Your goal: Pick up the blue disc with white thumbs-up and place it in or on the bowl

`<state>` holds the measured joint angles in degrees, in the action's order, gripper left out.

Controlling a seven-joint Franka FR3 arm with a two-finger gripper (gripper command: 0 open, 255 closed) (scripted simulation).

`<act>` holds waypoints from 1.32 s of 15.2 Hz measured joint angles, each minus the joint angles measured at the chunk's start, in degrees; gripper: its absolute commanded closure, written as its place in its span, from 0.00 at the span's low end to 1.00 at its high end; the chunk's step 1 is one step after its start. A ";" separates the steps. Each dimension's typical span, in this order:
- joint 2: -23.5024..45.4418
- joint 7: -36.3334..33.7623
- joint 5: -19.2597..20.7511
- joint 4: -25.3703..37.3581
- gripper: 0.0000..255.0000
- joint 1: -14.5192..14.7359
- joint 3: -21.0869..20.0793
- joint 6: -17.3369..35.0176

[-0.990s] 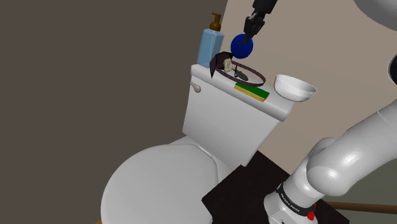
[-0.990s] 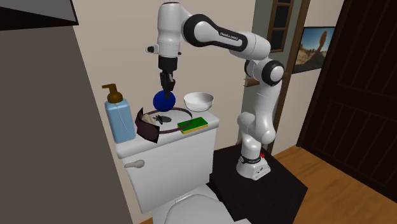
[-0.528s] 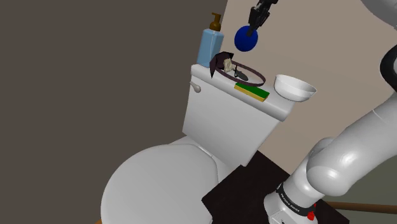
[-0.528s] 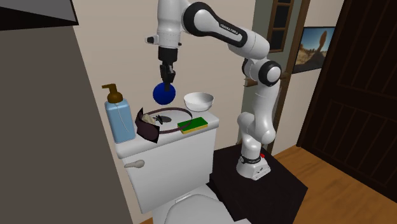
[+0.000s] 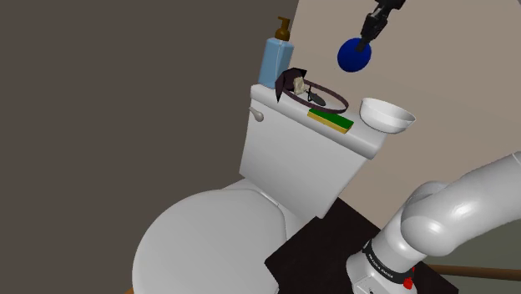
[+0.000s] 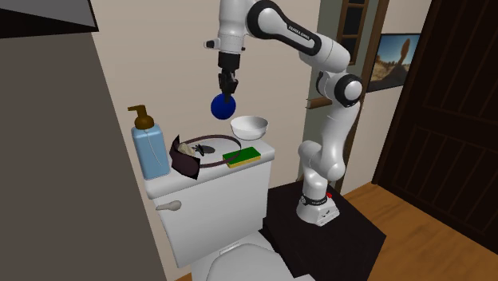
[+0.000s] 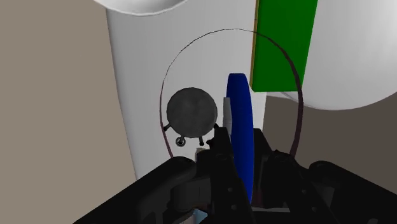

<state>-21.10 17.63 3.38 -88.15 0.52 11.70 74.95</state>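
Black two-finger gripper (image 5: 368, 32) clamped on round blue disc (image 5: 354, 54), upper right of shoulder view. Disc in air, up-left of white bowl (image 5: 387, 114) on white toilet tank (image 5: 292, 154).

My arm (image 6: 319, 52) stands upright, bends at the elbow and reaches high. My wrist (image 6: 230, 57) points straight down. My gripper (image 6: 227, 89) presses both fingers (image 7: 219, 162) on the blue disc (image 6: 223, 105), which hangs below it.

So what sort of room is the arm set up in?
Most likely a bathroom: a white toilet with its tank, and a blue soap pump bottle standing on the tank lid.
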 measured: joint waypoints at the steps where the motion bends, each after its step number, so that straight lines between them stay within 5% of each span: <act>1: -1.47 0.99 0.40 -1.06 1.00 -0.35 0.60 -0.34; 14: -11.76 15.02 6.47 -2.34 1.00 -3.87 9.80 -7.91; 20: -16.25 14.93 7.61 -10.48 1.00 -4.76 9.73 -4.15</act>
<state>-37.35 32.55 10.99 -98.63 -4.24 21.44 70.80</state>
